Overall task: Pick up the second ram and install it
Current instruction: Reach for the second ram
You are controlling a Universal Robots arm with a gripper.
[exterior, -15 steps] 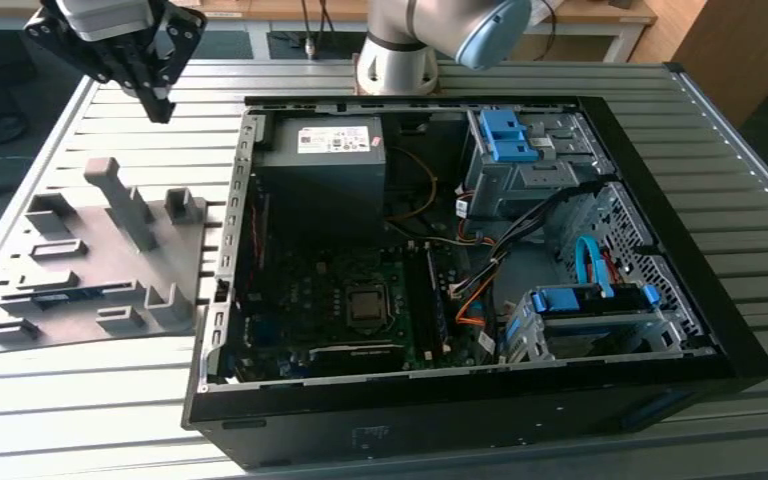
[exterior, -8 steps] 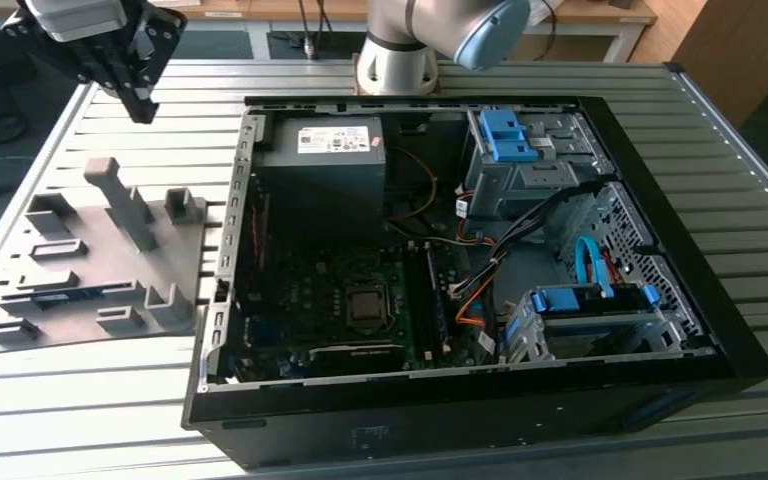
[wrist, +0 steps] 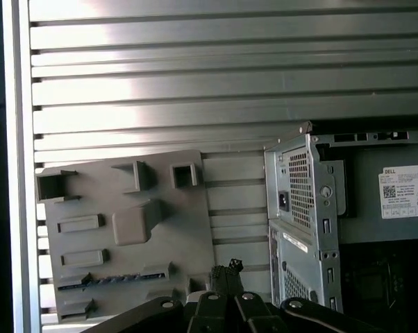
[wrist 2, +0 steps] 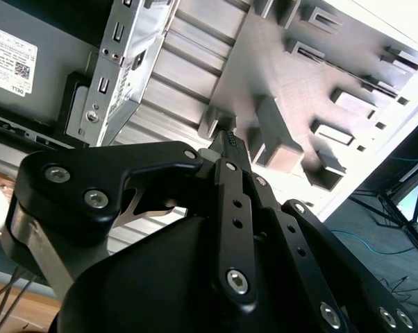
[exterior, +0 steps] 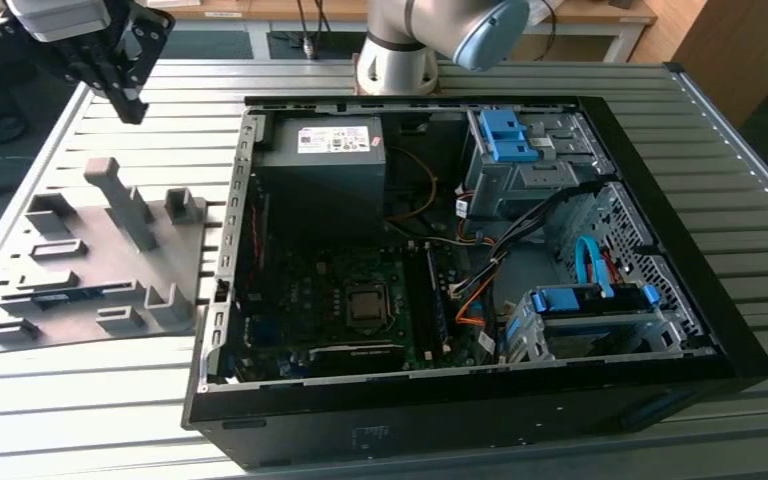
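The second ram [wrist: 115, 279] is a thin dark blue-green stick lying on edge in a long slot of the grey moulded tray [wrist: 126, 180]. In the exterior view the ram [exterior: 67, 295] sits low on the tray [exterior: 91, 270], to the left of the open computer case [exterior: 411, 250]. My gripper [exterior: 125, 103] hangs high above the table beyond the tray's far end, well clear of the stick. In both wrist views its black fingertips [wrist: 227, 268] [wrist 2: 227, 141] are pressed together with nothing between them.
The case's metal rear wall [wrist: 299, 208] stands close beside the tray. Inside lie the motherboard with black slot rails [exterior: 424, 290], a power supply [exterior: 324, 160], cables and blue drive brackets [exterior: 511, 135]. The arm's base [exterior: 398, 50] is behind the case. The table is ribbed metal [exterior: 117, 400].
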